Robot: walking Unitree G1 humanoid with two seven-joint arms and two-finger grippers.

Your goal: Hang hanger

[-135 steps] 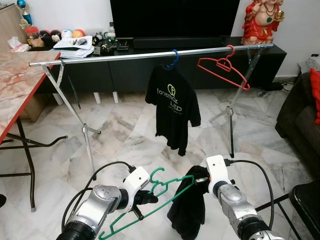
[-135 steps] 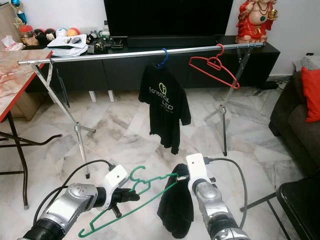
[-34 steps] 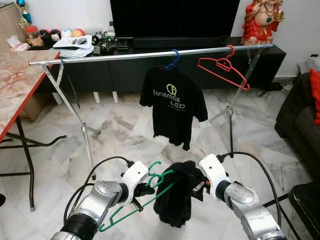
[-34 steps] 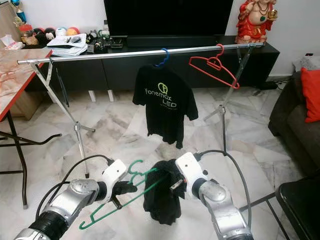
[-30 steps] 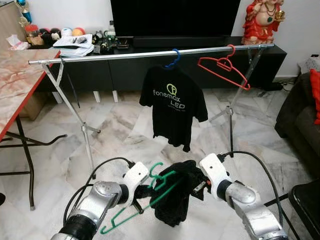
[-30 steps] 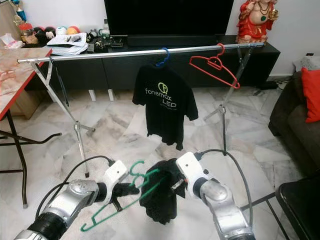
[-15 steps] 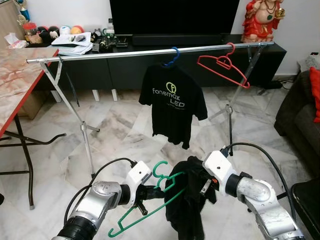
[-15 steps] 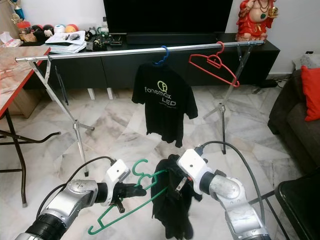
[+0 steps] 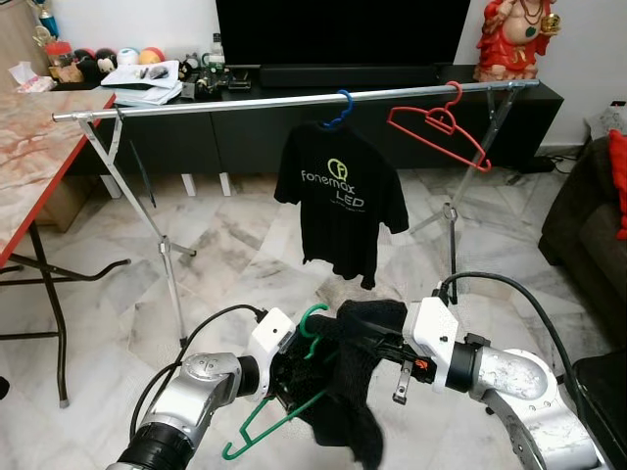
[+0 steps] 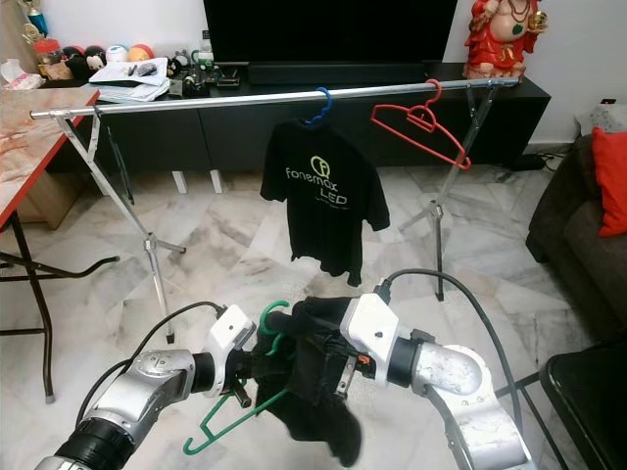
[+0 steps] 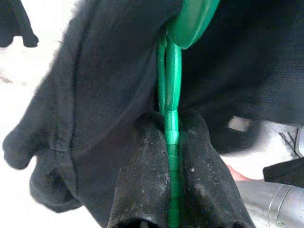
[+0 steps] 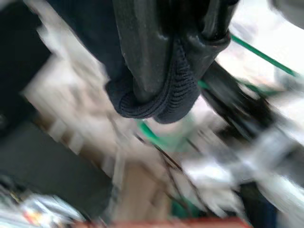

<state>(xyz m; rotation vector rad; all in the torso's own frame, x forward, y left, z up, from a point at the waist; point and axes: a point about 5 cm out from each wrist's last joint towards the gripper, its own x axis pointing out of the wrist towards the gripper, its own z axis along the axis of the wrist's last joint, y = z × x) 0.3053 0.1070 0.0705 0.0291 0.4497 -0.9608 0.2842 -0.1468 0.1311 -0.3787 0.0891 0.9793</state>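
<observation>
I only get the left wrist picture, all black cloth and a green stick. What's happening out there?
Observer: The left gripper pinches the green hanger; the black garment is draped over it.
Operator: Is the other arm helping?
Observer: Yes, the right gripper is clamped on the garment's ribbed edge.
Operator: Where will it hang?
Observer: On a silver rail ahead, which already carries a black T-shirt and a bare red hanger.

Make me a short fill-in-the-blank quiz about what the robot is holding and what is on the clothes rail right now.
1. The left gripper is shut on a ____ hanger.
2. The right gripper pinches a ____ garment.
3. The black T-shirt on the rail hangs from a ____ hanger.
4. The empty hanger on the rail is ____.

Missing words: green; black; blue; red
</observation>
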